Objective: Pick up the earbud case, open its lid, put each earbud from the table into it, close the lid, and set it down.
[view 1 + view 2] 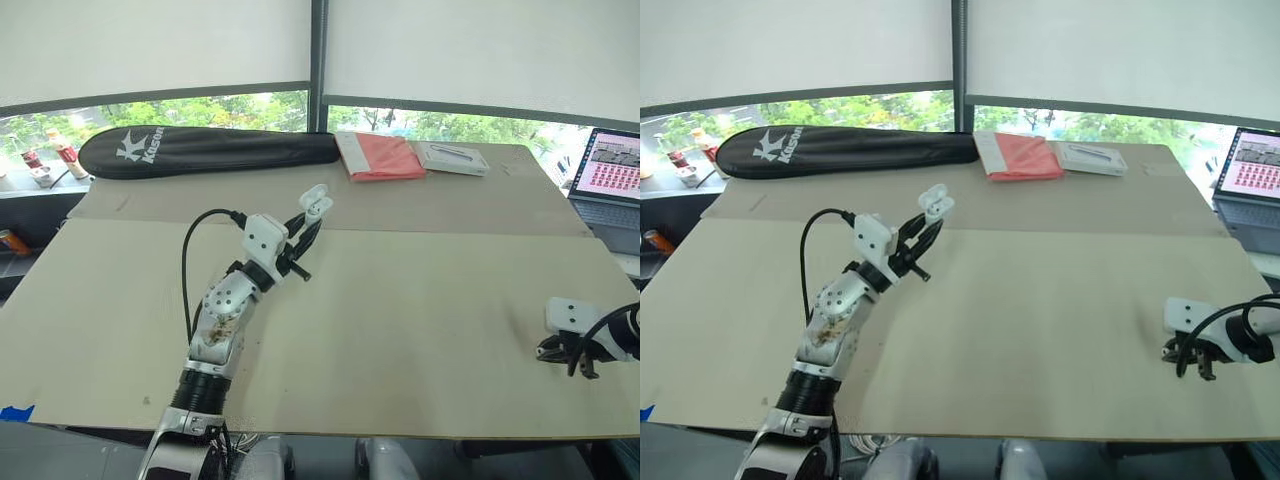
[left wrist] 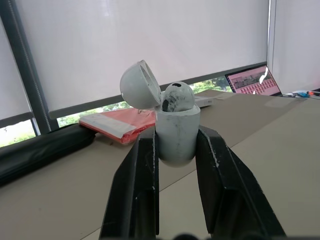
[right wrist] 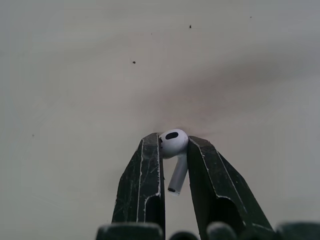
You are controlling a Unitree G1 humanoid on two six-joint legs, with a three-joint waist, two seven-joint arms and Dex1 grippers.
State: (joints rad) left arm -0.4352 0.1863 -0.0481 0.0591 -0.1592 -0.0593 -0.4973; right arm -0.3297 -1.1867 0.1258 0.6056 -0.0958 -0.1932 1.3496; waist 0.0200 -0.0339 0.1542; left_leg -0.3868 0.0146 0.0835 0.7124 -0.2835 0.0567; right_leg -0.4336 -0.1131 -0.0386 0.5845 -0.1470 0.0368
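My left gripper (image 2: pixel 177 137) is clamped on the earbud case (image 2: pixel 176 125), holding it upright above the table (image 1: pixel 430 330). Its lid (image 2: pixel 137 85) is flipped open and one earbud (image 2: pixel 178 96) sits inside. My right gripper (image 3: pixel 173 150) is closed on the second earbud (image 3: pixel 173 142), pinching its head, down near the table's right edge.

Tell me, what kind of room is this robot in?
Probably an office or lab workroom: a big work table, an open laptop beside it, and roller blinds over a window.
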